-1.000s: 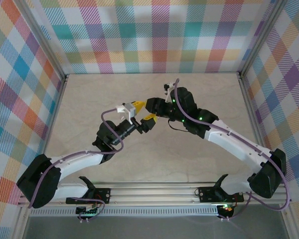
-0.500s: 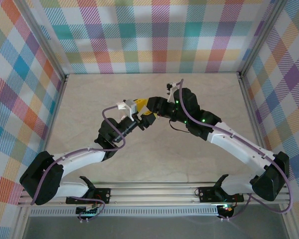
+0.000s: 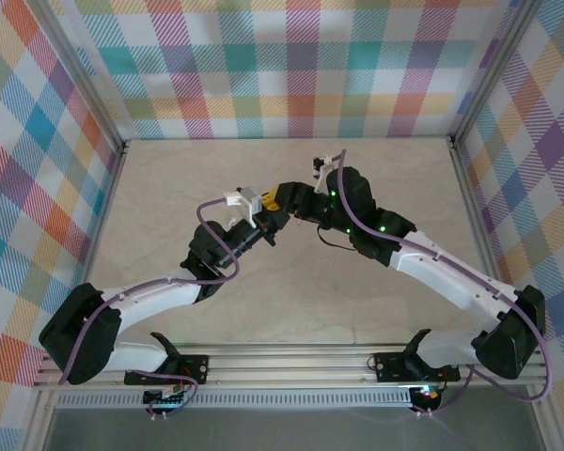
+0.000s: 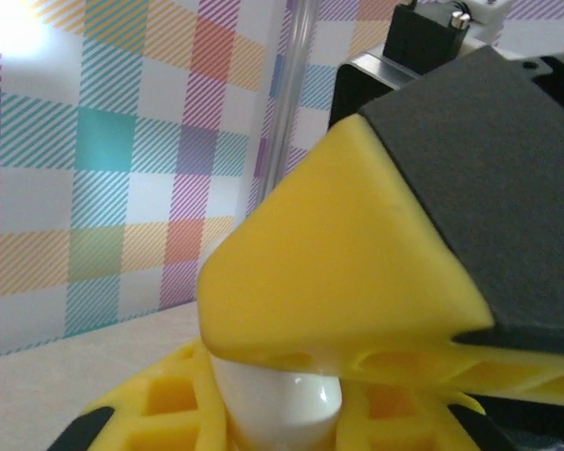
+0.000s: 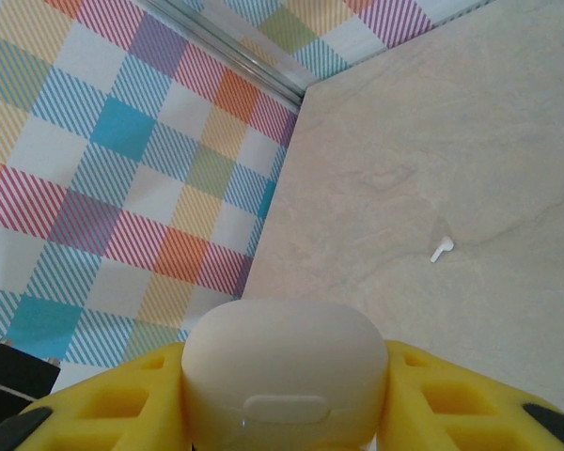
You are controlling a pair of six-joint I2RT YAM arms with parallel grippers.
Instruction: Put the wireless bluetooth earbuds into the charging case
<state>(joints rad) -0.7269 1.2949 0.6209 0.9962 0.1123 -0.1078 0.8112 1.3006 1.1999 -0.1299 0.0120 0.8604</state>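
In the right wrist view a cream-white charging case (image 5: 284, 349) with its lid down sits clamped between the yellow fingers of my right gripper (image 5: 284, 368). One small white stemmed earbud (image 5: 440, 250) lies on the table beyond it. Both grippers meet above the table's middle in the top view: right gripper (image 3: 281, 199), left gripper (image 3: 266, 215). In the left wrist view a white rounded part of the case (image 4: 280, 406) sits between the yellow fingers of my left gripper (image 4: 277, 413). A right finger (image 4: 357, 254) lies across its top. The other earbuds are out of view.
The beige table (image 3: 169, 188) is walled on three sides by plaid panels (image 3: 291, 66) with metal posts at the corners. A black cable (image 3: 331, 241) hangs under the right arm. An aluminium rail (image 3: 291, 362) runs along the near edge.
My left gripper slid up and right against the right gripper and its jaws closed. The right gripper barely moved, still holding the case.
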